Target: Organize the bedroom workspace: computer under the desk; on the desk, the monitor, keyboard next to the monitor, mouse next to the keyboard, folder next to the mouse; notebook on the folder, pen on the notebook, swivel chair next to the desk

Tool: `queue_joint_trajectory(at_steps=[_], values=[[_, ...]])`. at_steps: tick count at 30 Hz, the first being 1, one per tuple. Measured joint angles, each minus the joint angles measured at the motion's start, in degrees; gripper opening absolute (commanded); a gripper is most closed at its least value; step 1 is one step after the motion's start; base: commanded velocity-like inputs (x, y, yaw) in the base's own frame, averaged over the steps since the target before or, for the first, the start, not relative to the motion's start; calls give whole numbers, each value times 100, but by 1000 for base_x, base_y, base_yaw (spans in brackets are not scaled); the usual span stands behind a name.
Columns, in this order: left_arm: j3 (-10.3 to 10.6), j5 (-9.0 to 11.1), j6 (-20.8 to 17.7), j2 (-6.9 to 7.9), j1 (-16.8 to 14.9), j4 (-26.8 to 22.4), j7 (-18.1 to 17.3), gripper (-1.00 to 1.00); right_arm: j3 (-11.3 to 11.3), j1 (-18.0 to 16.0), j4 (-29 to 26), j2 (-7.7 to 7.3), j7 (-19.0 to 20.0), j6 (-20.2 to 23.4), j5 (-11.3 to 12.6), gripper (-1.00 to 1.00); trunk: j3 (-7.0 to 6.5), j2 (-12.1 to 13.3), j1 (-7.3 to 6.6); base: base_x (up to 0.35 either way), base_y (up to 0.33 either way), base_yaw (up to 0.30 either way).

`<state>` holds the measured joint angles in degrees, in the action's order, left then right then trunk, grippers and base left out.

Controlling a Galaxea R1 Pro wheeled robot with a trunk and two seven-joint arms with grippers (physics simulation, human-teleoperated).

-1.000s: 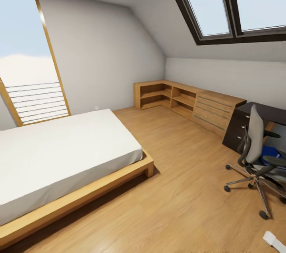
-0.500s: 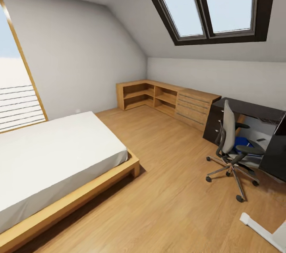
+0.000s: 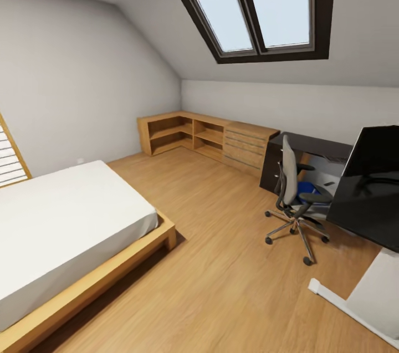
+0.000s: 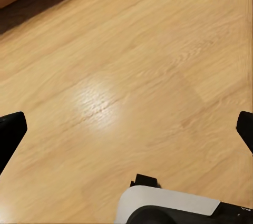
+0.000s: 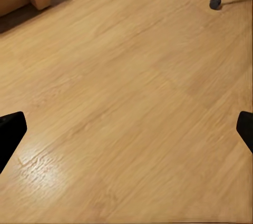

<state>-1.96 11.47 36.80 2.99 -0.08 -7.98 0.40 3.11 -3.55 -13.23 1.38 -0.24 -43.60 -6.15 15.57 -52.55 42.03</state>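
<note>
Folder (image 3: 306, 189) on swivel chair (image 3: 292, 187), well apart from grippers.

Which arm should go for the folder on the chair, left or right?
Probably right. The folder on the chair sits to the robot's right, and a chair castor shows in the right wrist view. Both grippers are open over bare floor, so either is free.

Black fingertips (image 4: 10, 134), white rounded housing (image 4: 168, 205) with black underside.
</note>
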Motion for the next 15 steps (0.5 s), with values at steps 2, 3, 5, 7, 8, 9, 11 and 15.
queue_joint_trajectory(at_steps=[2, 3, 5, 7, 8, 9, 11, 15], values=[[1, 0, -1, 1, 0, 0, 0, 100, -2, 0, 0, 0, 0, -1, 0, 100, 0, 0, 0, 0, 0, -278], [1, 0, -1, 1, 0, 0, 0, 100, -2, 0, 0, 0, 0, -1, 0, 100, 0, 0, 0, 0, 0, -277], [2, 0, -1, 1, 0, 0, 0, 100, -3, 0, 0, 0, 0, -1, 0, 100, 0, 0, 0, 0, 10, -278], [2, 0, -1, 1, 0, 0, 0, 100, -3, 0, 0, 0, 0, -1, 0, 100, 0, 0, 0, 0, 46, -278], [0, 0, -1, 1, 0, 0, 0, 100, -3, 0, 0, 0, 0, -1, 0, 100, 0, 0, 0, 0, 76, -278], [-1, 0, -1, 1, 0, 0, 0, 100, -3, 0, 0, 0, 0, 0, 0, 100, 0, 0, 0, 0, 91, -278], [-3, 1, 0, 1, 0, 0, 0, 100, -3, 0, 0, 0, 0, 0, 0, 100, 0, 0, 0, 4, 123, -277], [-1, 1, 2, 1, 0, 0, 0, 100, -3, 0, 1, 0, 0, 0, -1, 100, 0, 0, -2, 135, 227, -278]])
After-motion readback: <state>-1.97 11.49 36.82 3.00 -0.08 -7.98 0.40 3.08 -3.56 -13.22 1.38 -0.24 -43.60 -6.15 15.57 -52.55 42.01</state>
